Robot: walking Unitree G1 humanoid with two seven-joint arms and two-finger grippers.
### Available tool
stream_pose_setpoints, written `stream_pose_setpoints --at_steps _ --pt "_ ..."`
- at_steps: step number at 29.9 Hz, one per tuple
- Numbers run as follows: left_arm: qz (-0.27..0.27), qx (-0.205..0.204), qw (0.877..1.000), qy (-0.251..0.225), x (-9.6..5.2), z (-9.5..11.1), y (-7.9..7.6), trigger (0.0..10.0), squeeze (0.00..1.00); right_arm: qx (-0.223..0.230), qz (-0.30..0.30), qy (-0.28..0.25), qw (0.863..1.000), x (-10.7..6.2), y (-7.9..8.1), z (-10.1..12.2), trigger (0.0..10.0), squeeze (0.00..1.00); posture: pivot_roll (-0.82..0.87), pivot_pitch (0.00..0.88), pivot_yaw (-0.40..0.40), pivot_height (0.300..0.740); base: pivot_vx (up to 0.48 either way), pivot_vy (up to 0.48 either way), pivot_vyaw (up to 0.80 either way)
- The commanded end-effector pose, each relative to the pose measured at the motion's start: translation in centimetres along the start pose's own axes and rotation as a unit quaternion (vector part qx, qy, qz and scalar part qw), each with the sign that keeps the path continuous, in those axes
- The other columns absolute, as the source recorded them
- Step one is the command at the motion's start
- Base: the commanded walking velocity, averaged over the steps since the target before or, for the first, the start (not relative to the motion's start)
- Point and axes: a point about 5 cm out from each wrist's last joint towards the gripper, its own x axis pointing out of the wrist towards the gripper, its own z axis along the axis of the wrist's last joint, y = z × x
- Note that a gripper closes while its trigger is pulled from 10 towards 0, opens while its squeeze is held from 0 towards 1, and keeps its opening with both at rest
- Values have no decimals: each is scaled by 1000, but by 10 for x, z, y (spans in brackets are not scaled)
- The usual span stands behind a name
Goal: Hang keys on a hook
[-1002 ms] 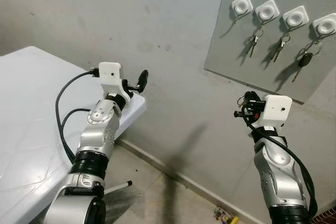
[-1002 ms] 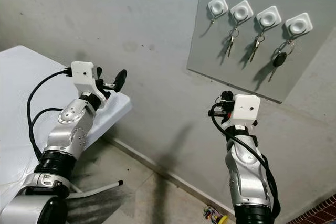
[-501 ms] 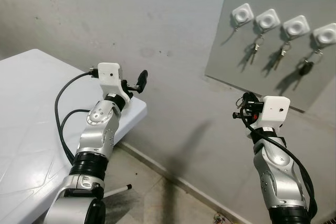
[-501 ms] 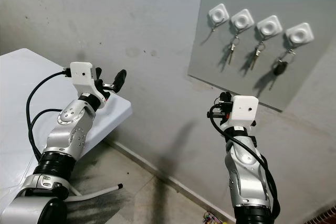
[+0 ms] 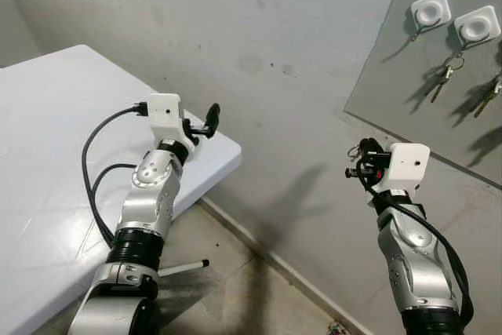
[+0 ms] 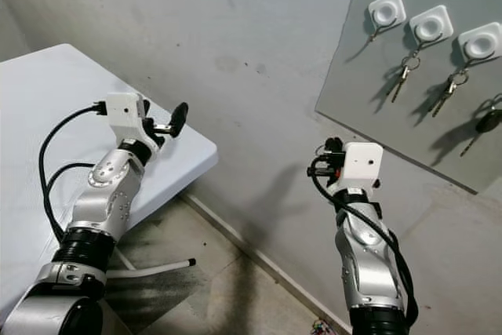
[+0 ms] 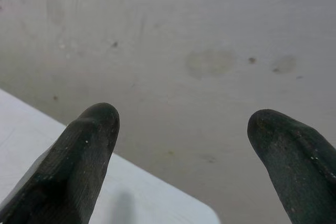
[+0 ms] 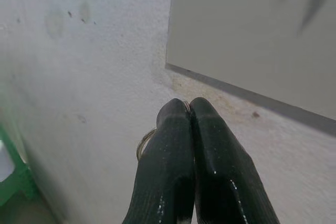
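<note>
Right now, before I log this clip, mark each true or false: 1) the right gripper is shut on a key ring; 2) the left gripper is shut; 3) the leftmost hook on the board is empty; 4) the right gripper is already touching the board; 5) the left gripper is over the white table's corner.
1) True: the right gripper has its fingers pressed together on the key ring.
2) False: the left gripper is open, holding nothing.
3) True: the leftmost hook has no keys; the next hook does.
4) False: it is below and left of the board, apart from it.
5) True: it is above the white table.
</note>
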Motion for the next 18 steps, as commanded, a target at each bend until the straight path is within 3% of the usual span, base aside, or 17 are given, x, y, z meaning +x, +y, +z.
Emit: stream_pose_setpoints --at_steps 1,18 --pt "-22 4 1000 -10 1 5 -10 10000 0 -6 1 -11 1000 2 -2 8 10000 0 11 0 -36 740 0 0 0" --pt "-77 29 996 -25 0 14 -28 10000 0 -12 32 -28 999 6 1 19 10000 0 8 0 -37 740 0 0 0"
